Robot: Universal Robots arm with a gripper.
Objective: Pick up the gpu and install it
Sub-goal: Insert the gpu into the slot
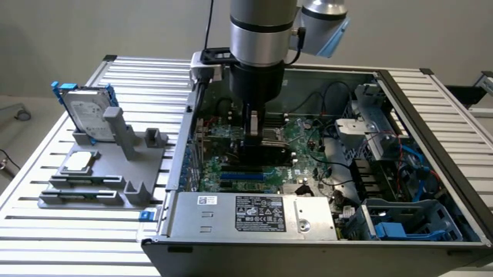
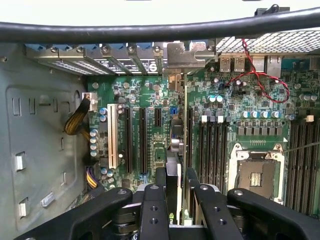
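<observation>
My gripper (image 1: 257, 137) reaches down inside the open computer case (image 1: 431, 115) and is shut on the gpu (image 1: 266, 154), whose black shroud shows just above the green motherboard (image 1: 304, 153). In the wrist view the gpu (image 2: 176, 150) is seen edge-on, thin and upright, between my two black fingers (image 2: 160, 181). Its silver end bracket (image 2: 180, 56) is at the case's rear slot openings. The card stands over the black expansion slots (image 2: 142, 140); whether its edge sits in a slot is hidden.
A silver hard drive in a blue frame (image 1: 86, 108) stands on a grey fixture (image 1: 100, 173) at the exterior view's left. The power supply (image 1: 254, 214) and a blue drive cage (image 1: 408, 222) sit at the case's front. Memory slots (image 2: 212, 150) and the CPU socket (image 2: 257, 172) flank the card.
</observation>
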